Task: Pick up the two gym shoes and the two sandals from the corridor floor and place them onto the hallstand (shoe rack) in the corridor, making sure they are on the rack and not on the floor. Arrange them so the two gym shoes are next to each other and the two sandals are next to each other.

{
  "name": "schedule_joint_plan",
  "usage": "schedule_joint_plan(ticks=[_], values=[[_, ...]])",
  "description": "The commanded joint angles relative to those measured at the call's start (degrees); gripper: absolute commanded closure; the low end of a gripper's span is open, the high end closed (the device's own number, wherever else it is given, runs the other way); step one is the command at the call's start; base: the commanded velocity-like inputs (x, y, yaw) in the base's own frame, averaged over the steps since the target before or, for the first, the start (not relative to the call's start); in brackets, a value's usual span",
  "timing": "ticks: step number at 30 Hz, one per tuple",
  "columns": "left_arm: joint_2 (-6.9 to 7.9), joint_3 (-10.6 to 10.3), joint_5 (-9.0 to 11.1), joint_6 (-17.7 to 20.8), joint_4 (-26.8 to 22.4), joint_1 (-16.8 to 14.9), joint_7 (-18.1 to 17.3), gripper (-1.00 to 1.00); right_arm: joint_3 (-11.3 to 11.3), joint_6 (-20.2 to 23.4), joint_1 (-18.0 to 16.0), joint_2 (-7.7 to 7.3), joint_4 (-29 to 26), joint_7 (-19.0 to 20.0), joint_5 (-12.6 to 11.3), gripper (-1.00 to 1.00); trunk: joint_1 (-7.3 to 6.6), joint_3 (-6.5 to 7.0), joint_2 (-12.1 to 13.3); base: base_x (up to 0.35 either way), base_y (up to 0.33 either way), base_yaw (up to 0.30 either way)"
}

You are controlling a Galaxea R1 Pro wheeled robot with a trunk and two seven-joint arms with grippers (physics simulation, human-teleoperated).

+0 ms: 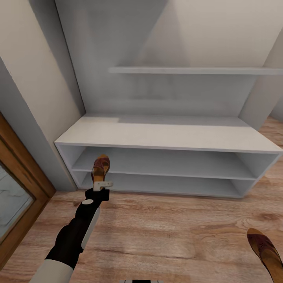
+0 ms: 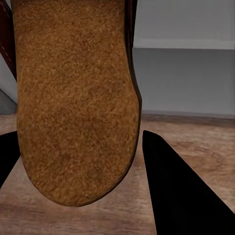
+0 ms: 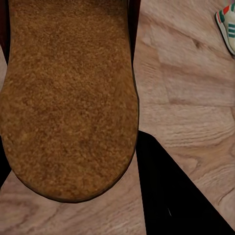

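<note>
My left gripper [image 1: 101, 184] is shut on a brown sandal [image 1: 101, 168], held up in front of the left end of the white hallstand [image 1: 169, 135], level with its two open shelf tiers. In the left wrist view the sandal's tan sole [image 2: 73, 98] lies between the dark fingers [image 2: 181, 196], with the shelves behind. The second sandal [image 1: 265, 251] hangs at the lower right over the corridor floor [image 1: 165, 236]. In the right wrist view my right gripper [image 3: 73, 147] is shut on that sandal [image 3: 68, 98]. One gym shoe [image 3: 226, 27] lies on the planks beyond it.
A tall white back panel with a floating shelf [image 1: 188, 70] rises above the rack's flat top. A wooden door frame [image 1: 23, 196] and a grey wall corner stand close on the left. Open plank floor stretches in front of the rack.
</note>
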Motion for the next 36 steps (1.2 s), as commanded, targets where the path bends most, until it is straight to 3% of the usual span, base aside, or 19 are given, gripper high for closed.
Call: schedule_joint_plan(ticks=[1,17,28,36], values=[[0.0,0.0,-0.07,0.01,0.01,0.0,-0.12,1.0,-0.02,-0.05,0.0,0.0,0.0,0.02,-0.16,1.0,0.0,0.0,0.0,0.173,0.0,0.0],[0.0,0.0,-0.07,0.01,1.17,0.0,-0.11,1.0,0.0,-0.05,-0.01,0.02,0.0,0.02,-0.18,1.0,0.0,0.0,0.0,0.171,0.0,0.0],[0.0,0.0,-0.07,-0.11,2.63,0.0,-0.11,1.0,0.0,-0.05,-0.01,0.02,0.0,0.02,-0.18,1.0,0.0,0.0,0.0,0.032,0.0,0.0],[0.0,0.0,-0.07,-2.72,4.1,0.0,-0.15,1.0,0.0,-0.05,0.0,0.04,0.0,0.02,-0.16,1.0,0.0,0.0,0.0,0.003,0.0,0.0]])
